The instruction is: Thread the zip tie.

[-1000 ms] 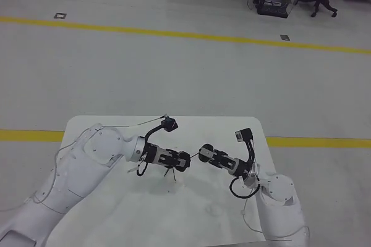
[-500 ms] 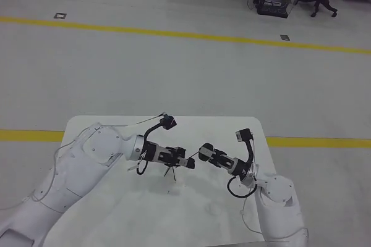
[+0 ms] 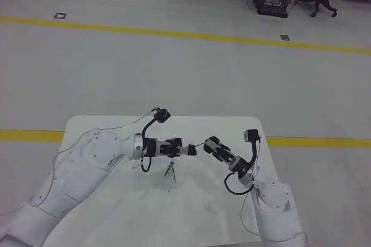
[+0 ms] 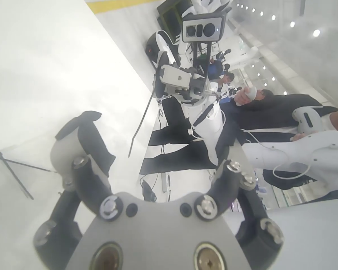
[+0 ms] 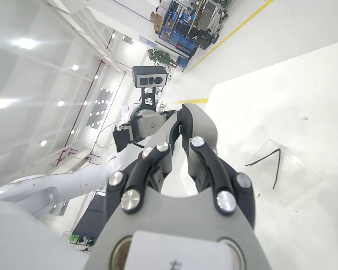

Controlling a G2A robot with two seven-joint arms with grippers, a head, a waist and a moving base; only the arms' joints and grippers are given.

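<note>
The L gripper (image 3: 190, 149) hangs over the middle of the table (image 3: 198, 204), up off the top. Its two fingers (image 4: 83, 137) are spread wide w/ nothing pinched btwn them. The R gripper (image 3: 208, 144) is also over the middle of the table, just beside the L one, and the two point at each other tip to tip. The R fingers (image 5: 195, 125) are pressed close together. In the L wrist view they pinch one end of a thin dark zip tie (image 4: 141, 123). The rest of the tie sticks out in a soft bend toward the L gripper. Its free end is near the open L fingers, but I can't tell if it touches them. Down on the table, a bit nearer the robot's side than both grippers, lie two loose ties (image 5: 263, 157). They are black and meet at one end like a V. They lie on a flat piece of clear plastic (image 5: 298, 175) that rests on the table. No gripper touches the loose ties or the plastic.
</note>
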